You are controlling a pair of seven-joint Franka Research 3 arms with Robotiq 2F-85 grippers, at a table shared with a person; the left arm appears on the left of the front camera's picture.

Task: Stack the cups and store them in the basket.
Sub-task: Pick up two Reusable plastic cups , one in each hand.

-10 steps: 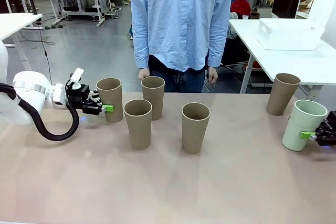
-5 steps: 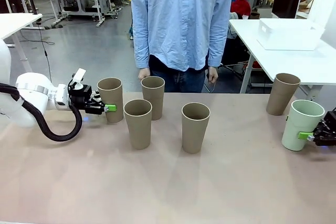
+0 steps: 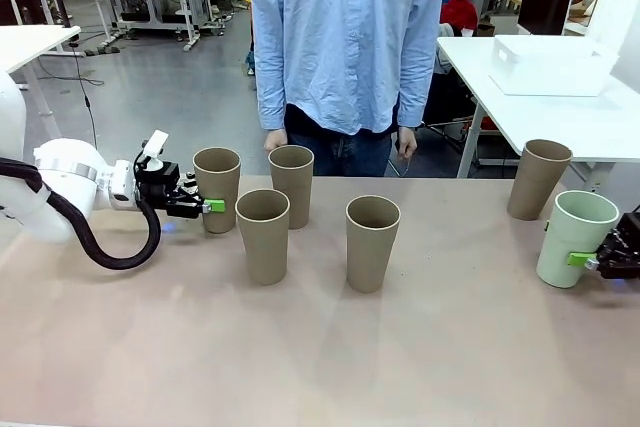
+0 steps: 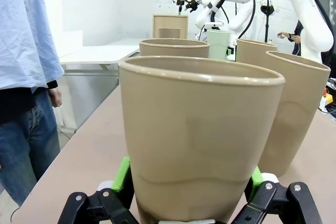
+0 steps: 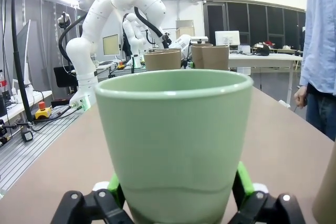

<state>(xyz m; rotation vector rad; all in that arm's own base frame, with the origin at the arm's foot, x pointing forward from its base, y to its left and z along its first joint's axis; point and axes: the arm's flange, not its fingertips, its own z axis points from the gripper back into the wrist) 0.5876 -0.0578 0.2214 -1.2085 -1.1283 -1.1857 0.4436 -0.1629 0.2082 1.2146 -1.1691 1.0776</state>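
Observation:
My left gripper [image 3: 210, 203] is open around the base of the leftmost tan cup [image 3: 217, 182], which stands upright at the far left. In the left wrist view that cup [image 4: 199, 129] sits between the green pads [image 4: 123, 174] of the left gripper [image 4: 189, 179]. Three more tan cups [image 3: 291, 182] [image 3: 263, 232] [image 3: 372, 240] stand mid-table, and another [image 3: 538, 177] at the far right. My right gripper [image 3: 585, 259] is open around the mint green cup [image 3: 578, 232] at the right edge, the same cup [image 5: 173, 129] that stands between the fingers of the right gripper [image 5: 178, 187].
The white basket [image 3: 552, 67] rests on a separate white table at the back right. A person in a blue shirt stands at the far edge with both hands [image 3: 273, 139] hanging down. The near half of the brown table [image 3: 320, 367] is bare.
My left gripper has moved a little to the right, and the tan cup between its fingers has shifted right with it. The right gripper and mint cup have barely moved.

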